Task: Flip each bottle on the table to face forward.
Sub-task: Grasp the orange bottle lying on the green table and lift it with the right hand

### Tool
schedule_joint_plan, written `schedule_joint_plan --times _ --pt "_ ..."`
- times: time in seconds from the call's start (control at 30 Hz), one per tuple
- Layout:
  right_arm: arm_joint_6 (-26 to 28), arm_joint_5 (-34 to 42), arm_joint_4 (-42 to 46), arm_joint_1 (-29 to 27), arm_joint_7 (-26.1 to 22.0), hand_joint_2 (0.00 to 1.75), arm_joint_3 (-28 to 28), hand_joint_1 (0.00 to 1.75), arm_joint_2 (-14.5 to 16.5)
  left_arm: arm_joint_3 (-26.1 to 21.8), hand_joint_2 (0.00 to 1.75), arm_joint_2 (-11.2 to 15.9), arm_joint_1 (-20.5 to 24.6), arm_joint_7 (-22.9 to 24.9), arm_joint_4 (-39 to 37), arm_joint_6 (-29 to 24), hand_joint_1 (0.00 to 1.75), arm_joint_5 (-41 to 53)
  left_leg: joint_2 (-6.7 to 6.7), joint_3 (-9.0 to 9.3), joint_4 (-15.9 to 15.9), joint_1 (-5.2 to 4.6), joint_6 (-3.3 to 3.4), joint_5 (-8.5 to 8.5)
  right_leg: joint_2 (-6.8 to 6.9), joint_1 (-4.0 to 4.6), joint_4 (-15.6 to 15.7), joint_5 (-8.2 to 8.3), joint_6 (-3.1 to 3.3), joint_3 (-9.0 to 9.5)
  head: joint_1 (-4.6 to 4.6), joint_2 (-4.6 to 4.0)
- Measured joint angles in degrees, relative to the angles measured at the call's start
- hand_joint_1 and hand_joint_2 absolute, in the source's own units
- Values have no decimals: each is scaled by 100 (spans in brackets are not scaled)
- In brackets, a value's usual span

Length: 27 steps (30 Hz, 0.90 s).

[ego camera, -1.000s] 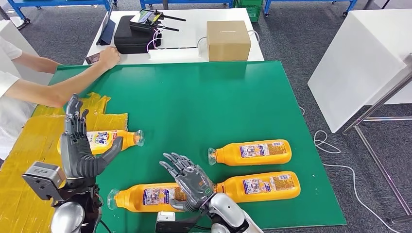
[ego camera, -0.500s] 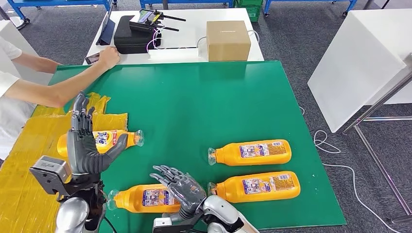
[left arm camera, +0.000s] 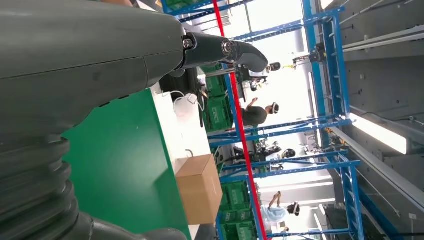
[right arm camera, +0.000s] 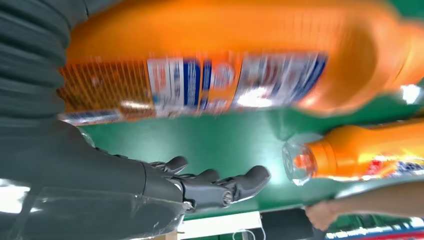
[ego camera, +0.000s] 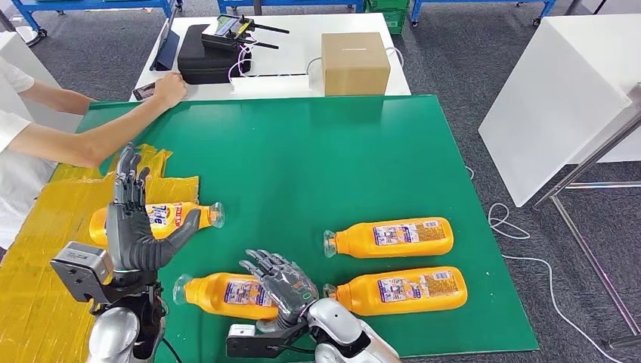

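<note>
1. Right hand (ego camera: 285, 289), fingers spread wide and holding nothing, rests over the near-left bottle (ego camera: 227, 293), lying at 7 o'clock on the counter (ego camera: 317, 151).
2. Left hand (ego camera: 136, 223) is raised, fingers apart.
3. Judged step: flipping this bottle; next, close and roll it.

The right hand (ego camera: 281, 286) covers the base end of the nearest orange bottle (ego camera: 223, 293), whose label is smeared by blur in the right wrist view. The left hand (ego camera: 134, 219) hides the middle of the far-left bottle (ego camera: 181, 215). A person's arm (ego camera: 72, 136) runs off the head view's left edge.
</note>
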State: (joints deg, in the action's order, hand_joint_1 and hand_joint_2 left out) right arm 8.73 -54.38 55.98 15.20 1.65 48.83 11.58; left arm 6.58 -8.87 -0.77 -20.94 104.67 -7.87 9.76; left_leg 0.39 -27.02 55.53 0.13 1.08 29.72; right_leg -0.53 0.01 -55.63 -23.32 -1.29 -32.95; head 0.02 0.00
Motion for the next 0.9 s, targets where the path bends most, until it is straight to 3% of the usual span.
schedule_joint_plan --times 0.23,0.9 --pt "-174 -293 -613 320 356 175 95 0 272 -3 175 -18 2 32 -39 97 0 7 6 10 0 0 0 0 -9 1 0 0 0 10 1 0" --pt "-464 -413 -1466 811 449 175 258 0 585 -15 175 -70 2 31 -61 136 0 -2 7 56 -2 2 -2 0 -10 11 0 1 3 54 0 0"
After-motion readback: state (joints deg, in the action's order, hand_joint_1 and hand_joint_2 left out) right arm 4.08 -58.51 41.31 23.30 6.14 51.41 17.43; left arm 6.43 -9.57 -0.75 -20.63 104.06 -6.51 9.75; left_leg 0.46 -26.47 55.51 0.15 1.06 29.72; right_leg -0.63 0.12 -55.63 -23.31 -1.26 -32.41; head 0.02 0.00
